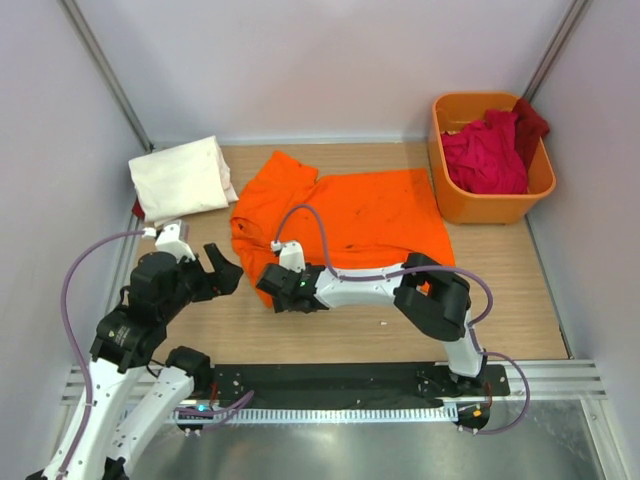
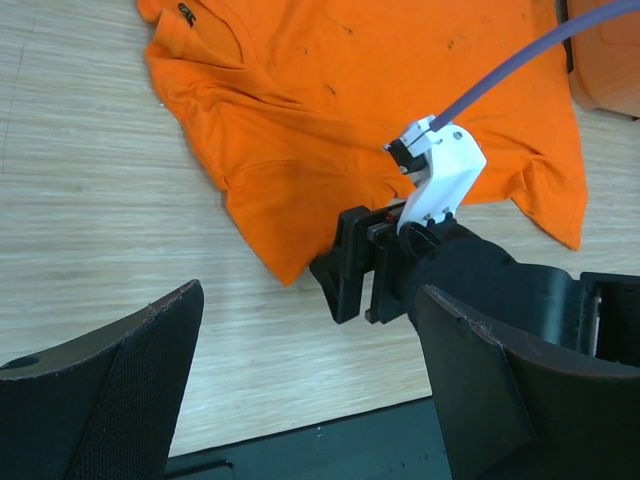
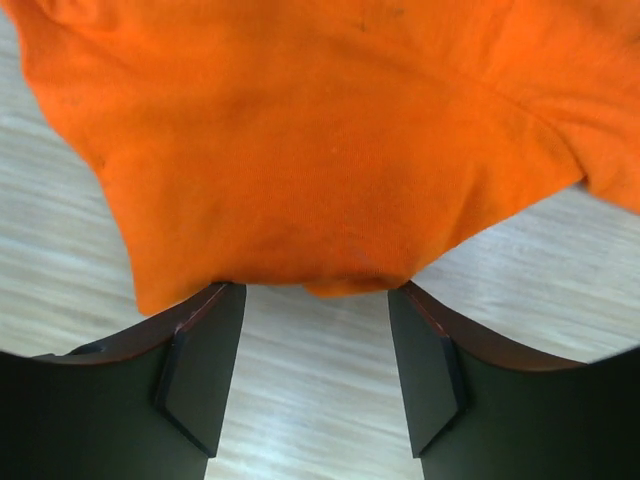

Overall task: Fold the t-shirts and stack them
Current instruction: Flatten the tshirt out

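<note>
Since the right claw (image 3: 315,295) is spread wide with the near-left corner of the orange t-shirt (image 1: 350,215) sitting right at its fingertips, I'd guess a pinch comes next. That shirt lies flat on the bench (image 1: 300,330), the left claw (image 1: 226,270) hangs open and empty just off its left edge, and a folded cream-white t-shirt (image 1: 182,178) sits beyond its far-left corner. My worry is that the fingers catch one thin layer or bare bench, so the cloth slips out or drags crooked.
</note>
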Motion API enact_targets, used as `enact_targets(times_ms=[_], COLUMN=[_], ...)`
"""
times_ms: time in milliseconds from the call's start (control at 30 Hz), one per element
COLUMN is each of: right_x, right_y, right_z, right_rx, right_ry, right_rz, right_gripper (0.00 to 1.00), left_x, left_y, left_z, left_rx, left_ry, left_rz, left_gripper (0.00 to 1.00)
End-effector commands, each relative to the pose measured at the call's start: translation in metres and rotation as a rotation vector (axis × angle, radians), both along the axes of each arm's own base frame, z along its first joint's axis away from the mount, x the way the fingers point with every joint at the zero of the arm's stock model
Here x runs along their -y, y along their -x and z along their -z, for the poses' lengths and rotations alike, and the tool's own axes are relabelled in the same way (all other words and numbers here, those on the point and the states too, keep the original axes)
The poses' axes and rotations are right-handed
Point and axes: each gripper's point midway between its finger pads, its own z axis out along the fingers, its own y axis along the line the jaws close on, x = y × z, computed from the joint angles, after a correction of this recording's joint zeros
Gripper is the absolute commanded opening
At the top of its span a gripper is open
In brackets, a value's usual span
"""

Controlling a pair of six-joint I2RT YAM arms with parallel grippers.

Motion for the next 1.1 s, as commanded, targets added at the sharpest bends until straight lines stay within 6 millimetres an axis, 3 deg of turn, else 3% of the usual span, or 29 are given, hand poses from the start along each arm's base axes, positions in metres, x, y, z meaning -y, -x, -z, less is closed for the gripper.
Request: enact_targets(times_ms=[0, 433, 533, 733, 933, 1067], right_x=[0.013, 0.027, 0.029, 0.033, 0.037, 0.034], right_y=[-0.014, -0.031, -0.033, -0.034, -0.025, -0.005], right_z=[0.006, 0.004, 0.002, -0.011, -0.048, -0.100], right_rx=[0.063, 0.154, 0.166, 0.183, 0.194, 0.201], right_ry=[0.106, 0.201, 0.215, 0.218, 0.171, 0.097], right_rz=[0.032, 0.078, 0.075, 0.069, 0.054, 0.015], right_gripper=[0.64, 0.39, 0.23, 0.01, 0.01, 0.01], left_x=[0.005, 0.005, 0.005, 0.005, 0.004, 0.003], left_y=[-0.005, -0.005, -0.005, -0.004, -0.004, -0.004], left_z=[-0.010, -0.010, -0.010, -0.011, -0.011, -0.010], left_rx=[0.046, 0.048, 0.051, 0.053, 0.054, 0.050], left_ry=[0.022, 0.021, 0.024, 0.026, 0.025, 0.022], left_rz=[0.019, 0.020, 0.019, 0.019, 0.012, 0.004], left_gripper=[0.87, 0.87, 0.87, 0.87, 0.87, 0.87])
